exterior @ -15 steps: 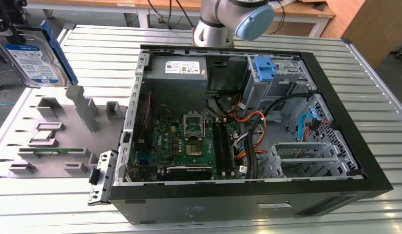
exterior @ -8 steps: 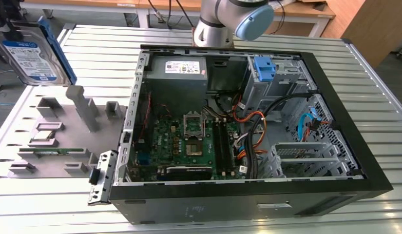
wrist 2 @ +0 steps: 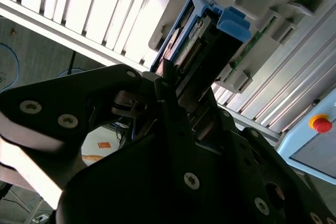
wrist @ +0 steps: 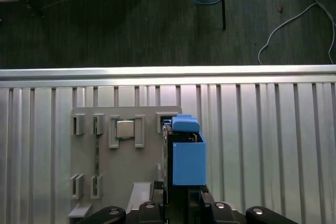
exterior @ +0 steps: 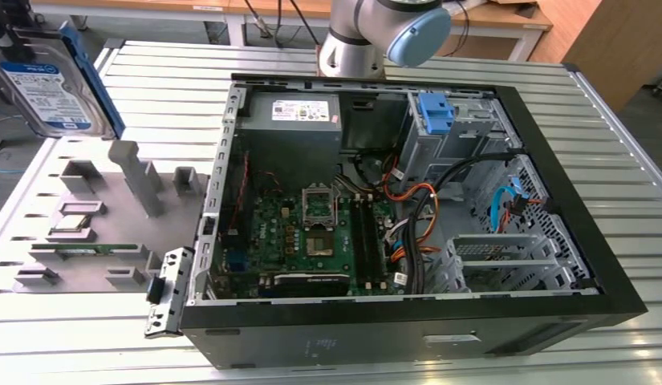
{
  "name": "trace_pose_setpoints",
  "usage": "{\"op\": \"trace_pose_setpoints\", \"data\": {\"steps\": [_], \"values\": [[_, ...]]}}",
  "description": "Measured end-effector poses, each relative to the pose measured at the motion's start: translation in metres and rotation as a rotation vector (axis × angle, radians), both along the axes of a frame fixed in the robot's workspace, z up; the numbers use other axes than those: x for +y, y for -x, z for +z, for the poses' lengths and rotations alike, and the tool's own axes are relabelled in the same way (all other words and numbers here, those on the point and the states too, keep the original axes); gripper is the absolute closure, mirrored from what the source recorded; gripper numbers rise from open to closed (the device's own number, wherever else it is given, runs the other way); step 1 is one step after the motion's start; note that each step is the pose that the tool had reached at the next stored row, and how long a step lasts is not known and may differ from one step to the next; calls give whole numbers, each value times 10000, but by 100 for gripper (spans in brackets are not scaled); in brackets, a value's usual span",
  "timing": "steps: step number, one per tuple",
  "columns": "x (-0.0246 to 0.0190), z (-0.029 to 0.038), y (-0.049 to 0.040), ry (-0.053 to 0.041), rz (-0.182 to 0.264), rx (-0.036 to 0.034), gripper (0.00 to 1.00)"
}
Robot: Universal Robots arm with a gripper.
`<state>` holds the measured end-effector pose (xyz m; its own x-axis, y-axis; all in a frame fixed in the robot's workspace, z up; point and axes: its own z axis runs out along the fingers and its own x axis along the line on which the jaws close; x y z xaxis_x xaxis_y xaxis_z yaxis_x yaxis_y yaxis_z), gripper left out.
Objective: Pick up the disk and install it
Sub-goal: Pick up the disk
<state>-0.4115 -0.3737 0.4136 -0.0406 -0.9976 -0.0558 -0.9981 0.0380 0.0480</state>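
You've got a slatted metal table (exterior: 95, 353) under everything, w/ dark floor and loose cables (wrist: 294, 19) past its edge in the first wrist view. The gripper (wrist 2: 176, 85) is clamped on the disk (wrist 2: 205, 40), w/ dark fingers (wrist 2: 164, 74) pressed against its flat sides, so it's holding, not empty. In the first wrist view you see the drive edge-on, blue carrier outward, over the edge of the gray fixture tray (wrist: 105, 182). In the exterior view the disk (exterior: 52, 80) hangs tilted at the exterior view's left, label facing the camera, above the tray and apart from its slots. On the tray, a small square chip (wrist: 125, 128) sits in its pocket and a green memory stick (exterior: 95, 251) lies near the front. The open PC case (exterior: 416, 337) lies flat at the exterior view's right, well apart from the disk, motherboard (exterior: 309, 233) exposed, blue bracket (exterior: 435, 112) fixed on the cage at the far corner. The arm's base (exterior: 352, 48) stands behind the case.
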Motion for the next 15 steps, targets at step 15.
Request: {"op": "trace_pose_setpoints", "data": {"steps": [15], "values": [[0,60,0,3,1,0,65]]}}
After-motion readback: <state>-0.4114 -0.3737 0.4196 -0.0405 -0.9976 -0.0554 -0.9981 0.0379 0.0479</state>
